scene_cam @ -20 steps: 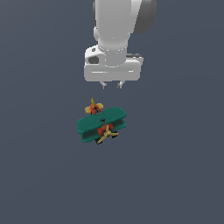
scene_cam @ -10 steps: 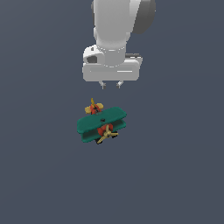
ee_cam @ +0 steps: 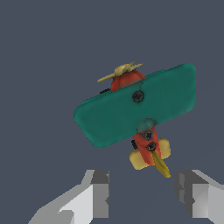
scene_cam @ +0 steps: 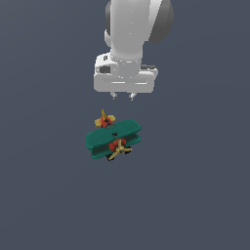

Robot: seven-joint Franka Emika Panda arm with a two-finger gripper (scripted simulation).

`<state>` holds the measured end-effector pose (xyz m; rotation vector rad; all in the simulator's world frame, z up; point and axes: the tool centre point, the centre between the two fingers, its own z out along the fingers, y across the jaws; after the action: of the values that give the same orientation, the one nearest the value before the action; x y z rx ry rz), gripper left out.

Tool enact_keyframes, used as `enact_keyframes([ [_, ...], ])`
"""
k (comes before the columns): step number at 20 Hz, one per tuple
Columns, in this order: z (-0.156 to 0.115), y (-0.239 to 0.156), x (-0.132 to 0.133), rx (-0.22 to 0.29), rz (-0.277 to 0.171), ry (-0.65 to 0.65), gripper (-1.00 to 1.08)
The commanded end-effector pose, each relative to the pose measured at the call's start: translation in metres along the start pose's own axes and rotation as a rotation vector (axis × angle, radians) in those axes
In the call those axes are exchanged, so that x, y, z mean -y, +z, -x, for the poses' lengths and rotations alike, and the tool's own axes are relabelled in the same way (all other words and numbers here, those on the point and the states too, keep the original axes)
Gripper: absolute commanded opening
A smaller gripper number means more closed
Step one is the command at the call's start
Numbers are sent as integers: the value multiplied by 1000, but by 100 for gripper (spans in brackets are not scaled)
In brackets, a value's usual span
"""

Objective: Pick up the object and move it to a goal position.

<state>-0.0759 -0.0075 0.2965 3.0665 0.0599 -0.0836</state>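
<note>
Biplane (scene_cam: 114,138) sits upright on the dark desk (scene_cam: 44,195), green wings level, propeller toward the exterior camera. I see the gripper (scene_cam: 122,96) just above its tail — jaws spread wide, holding nothing.

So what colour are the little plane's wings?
Dark green, almost teal. The toy biplane's top wing lies across the middle of the wrist view, where it shows best.
</note>
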Motion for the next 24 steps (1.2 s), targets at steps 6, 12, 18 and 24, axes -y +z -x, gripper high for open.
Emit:
enact_keyframes([
  [6,12,18,-4,52,88,3,28],
  [12,22,32,-9,93,171,4,28],
  [18,31,45,-15,126,257,5,28],
  [24,40,56,-21,152,344,4,28],
])
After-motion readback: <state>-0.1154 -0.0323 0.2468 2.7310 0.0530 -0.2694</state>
